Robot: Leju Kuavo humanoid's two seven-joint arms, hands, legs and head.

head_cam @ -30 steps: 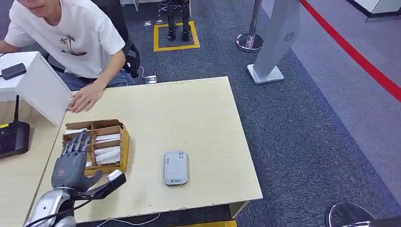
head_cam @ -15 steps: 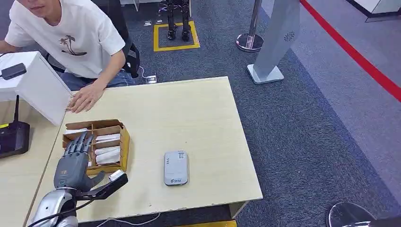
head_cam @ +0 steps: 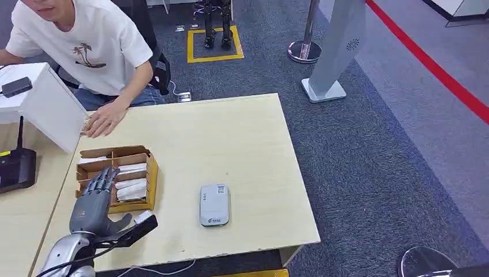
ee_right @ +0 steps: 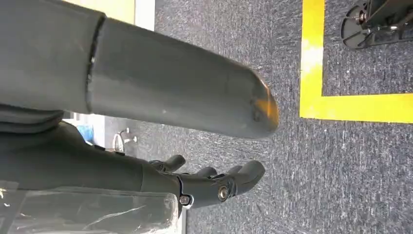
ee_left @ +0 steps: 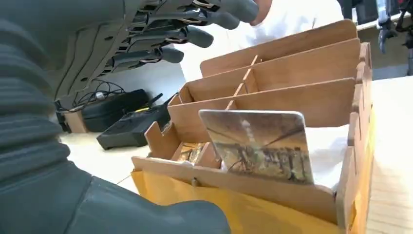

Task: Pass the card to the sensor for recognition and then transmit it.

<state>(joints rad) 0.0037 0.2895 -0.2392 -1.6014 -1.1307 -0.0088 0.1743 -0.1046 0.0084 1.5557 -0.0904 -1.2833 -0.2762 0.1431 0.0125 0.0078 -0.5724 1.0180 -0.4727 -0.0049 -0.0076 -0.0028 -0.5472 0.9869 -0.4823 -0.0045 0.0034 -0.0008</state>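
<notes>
left hand [head_cam: 92,206]: over the near left corner of the bench [head_cam: 230,138], fingers [head_cam: 102,179] spread and straight above the near cells of the box [head_cam: 151,173]; holds nothing, thumb out toward the sensor.
box: brown, slotted, open on top, near the bench's left edge; crumpled white paper fills the right-hand cells.
card [ee_left: 260,144]: stands tilted in the nearest cell in the left wrist view, printed face to the camera, top edge above the box's front wall; hand's fingers hover over it, apart from it.
sensor [head_cam: 214,204]: grey flat pad near the front edge, well right of the box; bare wood between them.
open room: wide bare stretch across the middle and right of the bench, out to its right and far edges.
person [head_cam: 86,46]: seated at the far left corner, one hand flat on the bench by a white board [head_cam: 55,109].
black device [head_cam: 17,167]: on the next bench to the left, aerial up.
right hand [ee_right: 214,185]: hangs over grey carpet near a yellow floor line [ee_right: 311,63]; fingers look open and nearly straight, nothing seen in them, though the view is too crowded to tell for sure.
</notes>
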